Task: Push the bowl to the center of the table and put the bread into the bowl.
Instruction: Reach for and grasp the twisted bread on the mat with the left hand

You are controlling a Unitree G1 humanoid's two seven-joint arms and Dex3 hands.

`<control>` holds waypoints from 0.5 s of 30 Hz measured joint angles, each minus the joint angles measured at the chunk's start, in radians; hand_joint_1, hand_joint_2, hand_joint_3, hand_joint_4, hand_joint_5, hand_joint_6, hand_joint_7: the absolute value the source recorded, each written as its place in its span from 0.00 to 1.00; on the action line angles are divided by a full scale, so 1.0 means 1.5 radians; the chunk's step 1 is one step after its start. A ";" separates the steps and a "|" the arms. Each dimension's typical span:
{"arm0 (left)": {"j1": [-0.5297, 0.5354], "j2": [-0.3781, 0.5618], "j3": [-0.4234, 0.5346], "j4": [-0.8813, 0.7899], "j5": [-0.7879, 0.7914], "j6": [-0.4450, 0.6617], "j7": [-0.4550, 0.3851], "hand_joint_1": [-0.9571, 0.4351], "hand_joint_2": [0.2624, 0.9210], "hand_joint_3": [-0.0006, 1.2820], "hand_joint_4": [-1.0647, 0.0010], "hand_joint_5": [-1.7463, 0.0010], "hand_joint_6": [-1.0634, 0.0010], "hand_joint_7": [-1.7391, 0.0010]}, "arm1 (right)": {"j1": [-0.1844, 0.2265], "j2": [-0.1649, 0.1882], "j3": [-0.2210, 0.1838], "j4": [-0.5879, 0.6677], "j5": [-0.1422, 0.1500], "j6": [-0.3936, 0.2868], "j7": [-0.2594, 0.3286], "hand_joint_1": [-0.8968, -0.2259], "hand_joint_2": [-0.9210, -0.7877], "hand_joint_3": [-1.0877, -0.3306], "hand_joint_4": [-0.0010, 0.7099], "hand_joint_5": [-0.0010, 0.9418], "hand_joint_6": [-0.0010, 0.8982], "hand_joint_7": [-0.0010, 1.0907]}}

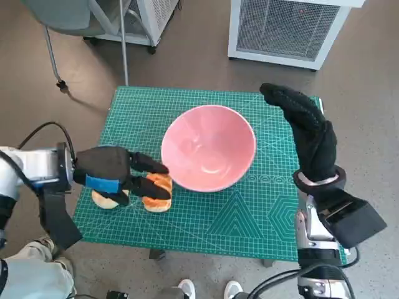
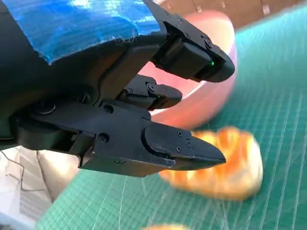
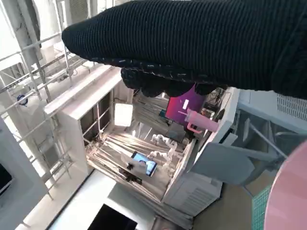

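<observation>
Now the left hand (image 1: 111, 173) is over the bread (image 1: 158, 192) (beside the bowl (image 1: 209, 147)); the right hand (image 1: 305, 128) hovers spread, empty.

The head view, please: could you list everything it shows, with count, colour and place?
Bowl: one, pink, near the middle of the mat.
Bread rolls: two, golden-brown, at the mat's near left corner; one beside the bowl under the left fingers, one partly hidden beneath the hand.
Cutting mat: one, green, covering the table.
Cabinets: two, white with grilles, on the floor beyond the table.
Chair: one, grey, far left.
Person's shoes: two, white, at the near edge.
Left robot hand: black, blue-taped, over the bread.
Right robot hand: black glove, raised over the mat's far right.
</observation>
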 measured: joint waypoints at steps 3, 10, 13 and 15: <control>-0.007 0.000 -0.025 0.012 0.022 0.005 0.033 0.59 1.00 0.13 0.46 0.98 0.45 0.97 | 0.002 0.000 0.000 0.000 0.000 0.000 0.000 0.34 0.00 0.37 0.35 0.01 0.00 0.63; -0.032 -0.001 -0.088 0.046 0.074 0.027 0.118 0.63 1.00 0.16 0.43 0.97 0.41 0.96 | 0.004 0.000 -0.003 0.000 0.000 -0.001 0.000 0.34 0.00 0.36 0.35 0.01 0.00 0.63; -0.044 -0.005 -0.116 0.067 0.095 0.044 0.154 0.63 1.00 0.16 0.42 0.97 0.41 0.96 | 0.004 0.000 -0.005 0.000 0.000 -0.001 0.000 0.34 0.00 0.36 0.35 0.01 0.00 0.63; -0.053 -0.011 -0.134 0.080 0.105 0.054 0.175 0.63 1.00 0.16 0.42 0.97 0.41 0.96 | 0.004 0.000 -0.007 0.000 0.000 -0.001 0.000 0.34 0.00 0.36 0.35 0.01 0.00 0.63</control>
